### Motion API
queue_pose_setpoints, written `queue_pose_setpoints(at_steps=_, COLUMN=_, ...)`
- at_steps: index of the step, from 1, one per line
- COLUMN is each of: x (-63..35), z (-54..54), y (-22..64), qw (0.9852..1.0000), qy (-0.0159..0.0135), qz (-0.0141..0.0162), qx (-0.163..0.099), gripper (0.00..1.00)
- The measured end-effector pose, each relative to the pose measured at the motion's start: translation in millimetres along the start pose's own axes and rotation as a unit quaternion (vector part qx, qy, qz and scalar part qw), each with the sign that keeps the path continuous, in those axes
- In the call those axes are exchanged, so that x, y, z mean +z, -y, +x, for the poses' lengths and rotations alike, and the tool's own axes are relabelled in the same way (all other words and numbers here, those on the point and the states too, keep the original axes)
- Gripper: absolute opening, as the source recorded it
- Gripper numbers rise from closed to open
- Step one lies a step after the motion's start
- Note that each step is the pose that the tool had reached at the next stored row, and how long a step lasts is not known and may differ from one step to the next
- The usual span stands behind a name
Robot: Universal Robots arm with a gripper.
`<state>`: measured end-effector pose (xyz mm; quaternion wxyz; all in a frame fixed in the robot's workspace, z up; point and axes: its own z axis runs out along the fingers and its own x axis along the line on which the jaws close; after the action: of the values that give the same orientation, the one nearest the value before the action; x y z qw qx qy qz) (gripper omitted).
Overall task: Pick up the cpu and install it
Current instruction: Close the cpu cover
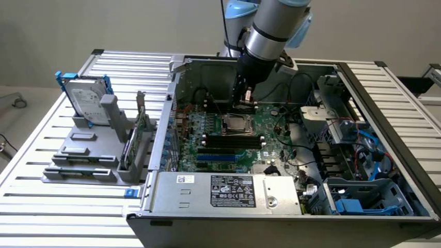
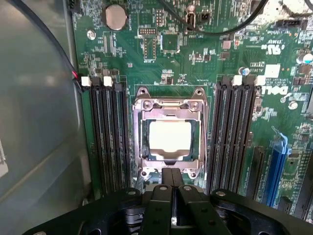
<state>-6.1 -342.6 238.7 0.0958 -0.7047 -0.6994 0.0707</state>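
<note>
In the wrist view the gripper [image 2: 172, 176] was seen nearest, its two fingers pressed together with nothing caught between them. Just beyond the fingertips, and apart from them, the cpu [image 2: 169, 137] was found lying flat inside the socket [image 2: 146, 105], pale top upward and edges squared to the metal frame. As it is square, no long axis could be assigned. Memory slots [image 2: 105, 137] were ranged on either side, parallel to its edges. In the exterior view the gripper [image 1: 246, 102] was poised over the motherboard [image 1: 276, 129] at upper centre of the frame, and the cpu [image 1: 239, 124] was placed just below it, nearer the frame's centre.
</note>
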Motion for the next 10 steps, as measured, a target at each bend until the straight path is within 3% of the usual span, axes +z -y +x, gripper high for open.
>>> queue_pose_setpoints(at_steps=10, x=13.7, z=-0.5, y=4.3, qw=1.0000, qy=0.0000, qz=0.0085, qx=0.000, gripper=0.11)
